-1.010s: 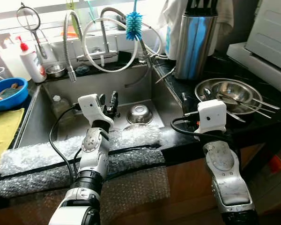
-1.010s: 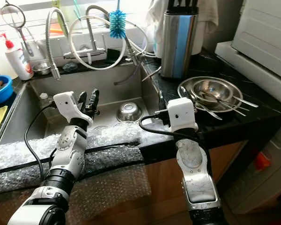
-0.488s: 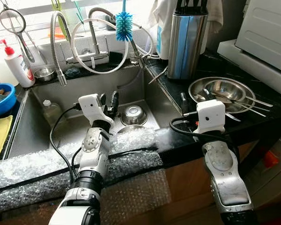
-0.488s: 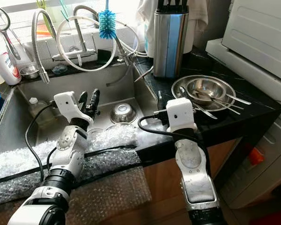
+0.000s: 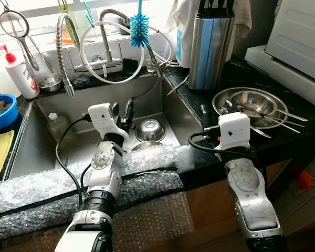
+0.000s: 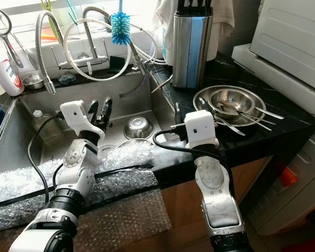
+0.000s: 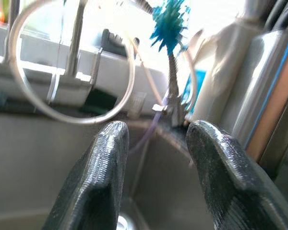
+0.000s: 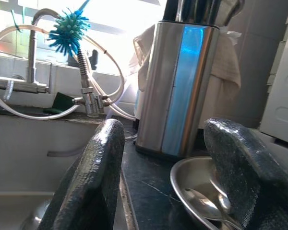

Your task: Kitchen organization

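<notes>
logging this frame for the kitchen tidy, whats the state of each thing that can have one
left pincer: open, empty, over the sink
right pincer: open, empty, above the counter edge
small steel bowl: upside down in the sink
steel bowls: upright, nested, utensils inside
tap: no water running

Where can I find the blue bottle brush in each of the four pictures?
Left eye: top centre, above the sink, brush.
Right eye: top, left of centre.
Left wrist: top, above the finger gap.
Right wrist: upper left.
Shared landmark: knife block.
</notes>
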